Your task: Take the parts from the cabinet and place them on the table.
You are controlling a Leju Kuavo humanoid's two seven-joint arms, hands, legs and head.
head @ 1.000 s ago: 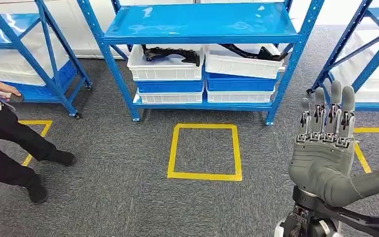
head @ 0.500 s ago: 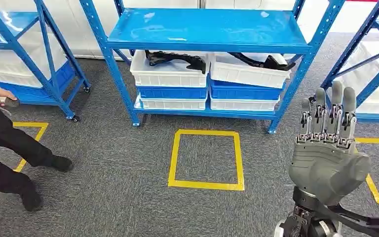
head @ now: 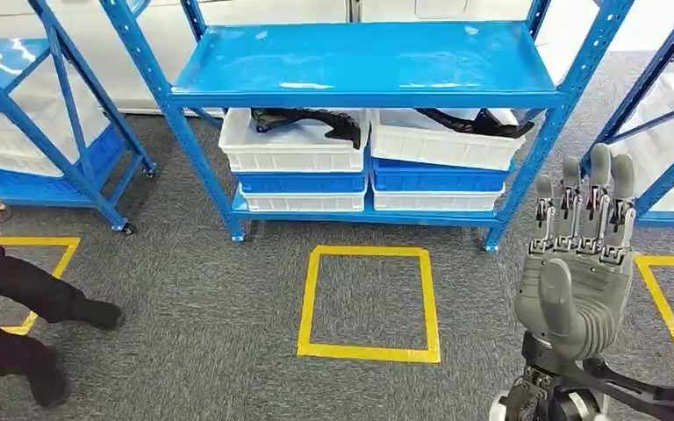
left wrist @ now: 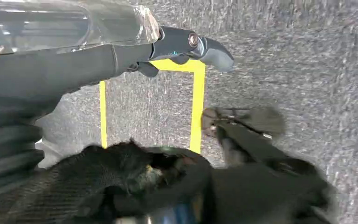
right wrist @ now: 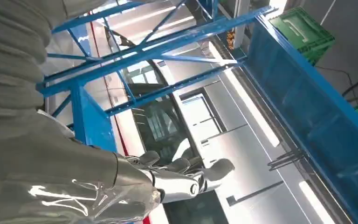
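Two white bins (head: 294, 153) (head: 443, 147) sit on stacked blue and white bins on the low shelf of the blue rack (head: 369, 61) ahead. A black part (head: 307, 118) lies in the left bin and another black part (head: 474, 121) in the right one. My right hand (head: 579, 263) is raised in front of me at the right, well short of the rack. Its fingers (head: 595, 193) point straight up, the thumb lies across the palm, and it holds nothing. In the right wrist view that hand (right wrist: 182, 179) is seen against rack beams. My left hand's thumb (left wrist: 205, 46) hangs over the carpet, holding nothing.
A yellow taped square (head: 369, 351) marks the grey carpet between me and the rack. More blue racks stand at the left (head: 70, 132) and the right (head: 667, 105). A person's legs (head: 17, 289) in dark trousers are at the left edge, beside another yellow mark.
The whole picture has shifted, so the camera has moved and the rack sits lower and nearer. My right thumb has swung in from the side across the palm. The person has stayed roughly in place.
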